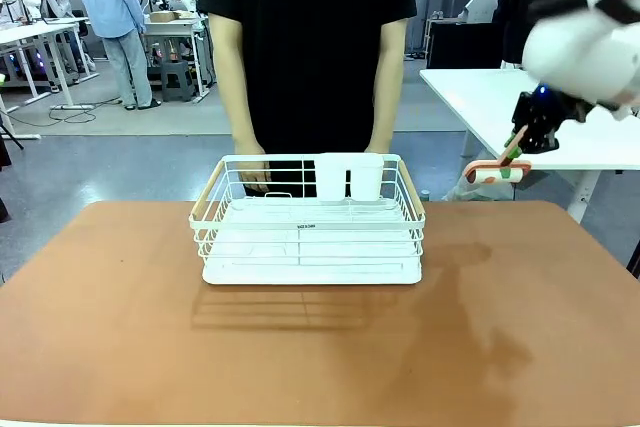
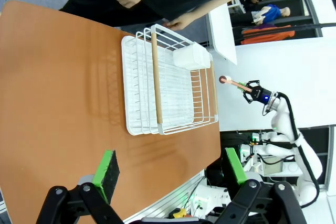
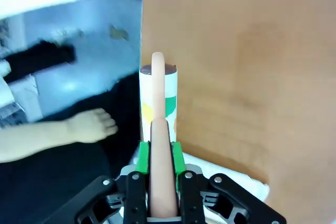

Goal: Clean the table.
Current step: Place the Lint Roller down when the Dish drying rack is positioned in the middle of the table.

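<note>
I see my right hand (image 1: 516,150) clenched on a lint roller's (image 3: 158,90) handle, raised past the desk's (image 1: 320,347) edge. My left hand (image 2: 170,171) hangs released above the desk.

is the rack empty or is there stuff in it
Nearly empty: the rack sits on the table, its wire floor bare, with one white holder at its far wall. Cannot tell what the holder contains.

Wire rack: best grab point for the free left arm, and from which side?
Probably the wooden handle bar on the white wire rack's left end, from above with the open left gripper. It runs horizontal, exposed along the top rim, nearest that arm.
</note>
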